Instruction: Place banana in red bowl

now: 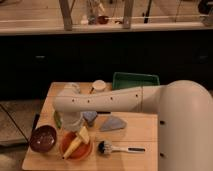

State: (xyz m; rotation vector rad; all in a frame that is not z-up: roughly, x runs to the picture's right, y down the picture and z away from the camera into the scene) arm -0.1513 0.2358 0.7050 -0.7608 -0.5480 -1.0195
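Note:
The yellow banana (76, 143) lies tilted in the red bowl (83, 152) at the front left of the wooden table, its upper end pointing up and to the right. My gripper (74, 123) hangs at the end of the white arm, directly above the bowl's back rim and close to the banana's upper end. I cannot tell whether it touches the banana.
A dark maroon bowl (42, 138) sits just left of the red bowl. A brush (118, 148) lies to its right, with a grey-blue object (112, 123) behind it. A green tray (135, 80) and a white cup (98, 86) stand at the back. A green vegetable (57, 120) lies by the gripper.

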